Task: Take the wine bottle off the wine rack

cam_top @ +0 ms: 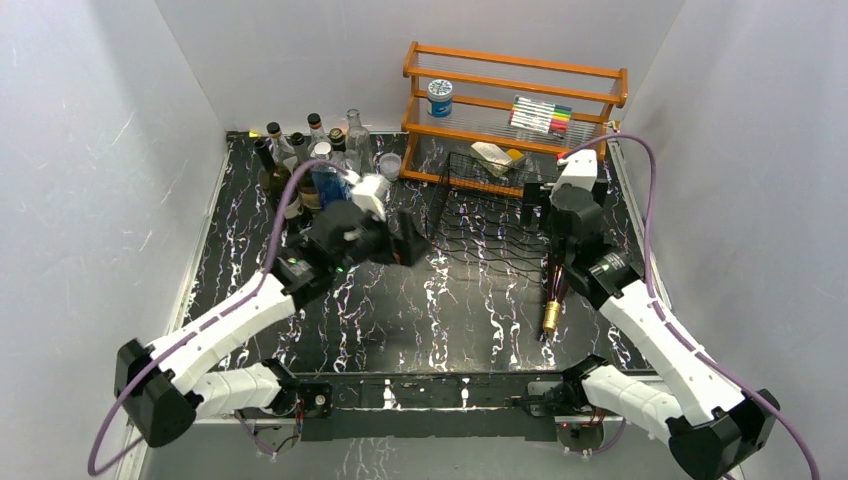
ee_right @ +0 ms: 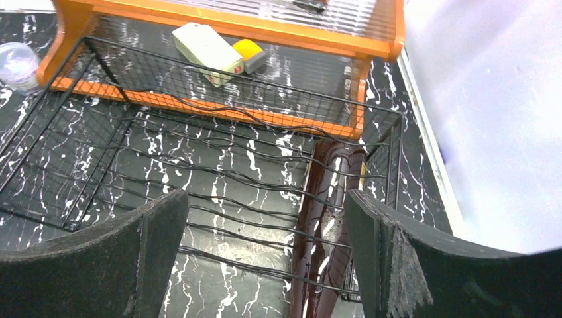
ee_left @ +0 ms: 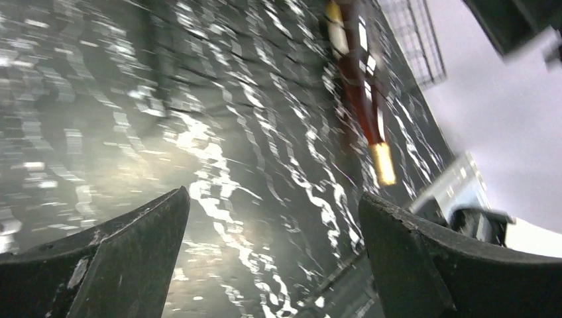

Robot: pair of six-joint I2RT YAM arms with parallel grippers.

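Two end effectors are found released: left end effector [ee_left: 275, 199] over the desk [ee_left: 232, 132], right end effector [ee_right: 265, 199] above the wine bottle [ee_right: 328, 218] in the wine rack [ee_right: 199, 152].

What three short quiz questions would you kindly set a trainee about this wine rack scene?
1. True or false: the wine bottle lies in a slot of the wine rack.
2. The bottle's gold-capped neck points toward which edge of the table: A far, B near, C left?
3. Which gripper hangs open above the bottle?

Key: 1 true. 2 B. 3 the right gripper.
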